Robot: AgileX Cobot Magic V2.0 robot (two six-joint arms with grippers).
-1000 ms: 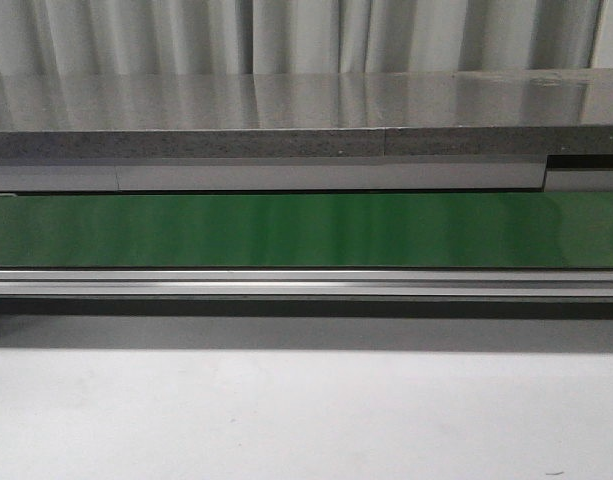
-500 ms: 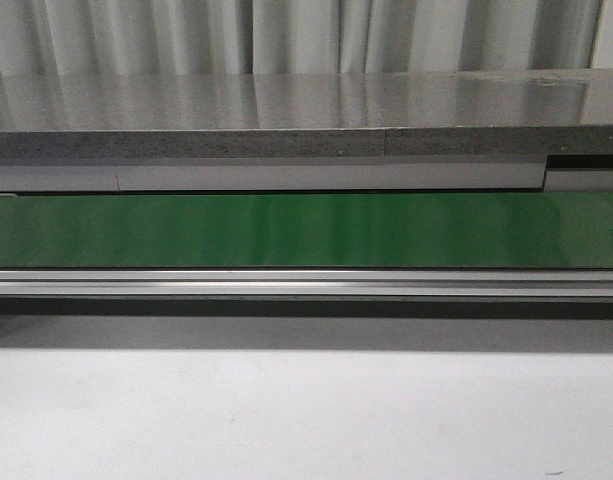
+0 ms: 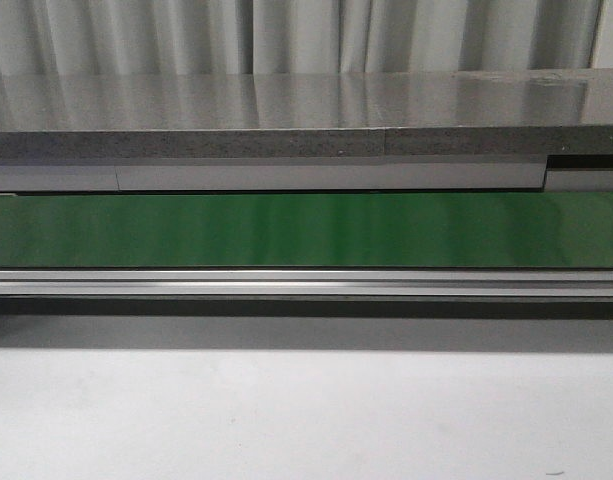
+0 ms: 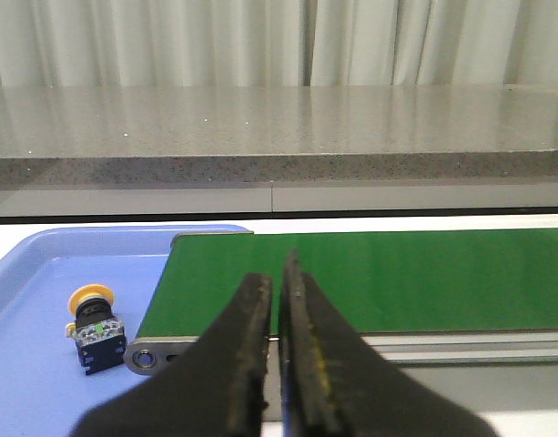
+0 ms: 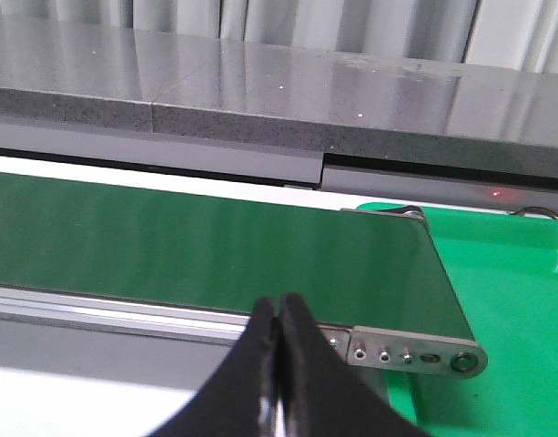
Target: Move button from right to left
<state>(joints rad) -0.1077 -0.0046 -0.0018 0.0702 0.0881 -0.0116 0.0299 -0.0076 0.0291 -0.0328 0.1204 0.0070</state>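
Nothing has shifted since a second ago: the front view shows the same bare stretch of green belt (image 3: 306, 230), with neither of my arms in it. The button (image 4: 94, 323) lies in the blue tray (image 4: 28, 300), just beside the left end of the belt, its round yellow cap tilted up and away from its black boxy body, which carries small green marks. My left pincer (image 4: 277, 350) hangs apart from the button, nearer the belt's edge, its two black fingers drawn almost together with only a thin slit between them and nothing in it. My right pincer (image 5: 277, 364) is pressed closed and empty by the belt's right end, where a green tray (image 5: 506, 300) begins. The belt is smooth and faintly glossy, framed by a ribbed metal rail (image 3: 306, 283). Beyond the belt runs a speckled grey stone counter (image 3: 286, 115) with a shiny top, and pale pleated curtains (image 3: 286, 35) hang behind it. In front of the belt lies a plain white table (image 3: 306, 420).
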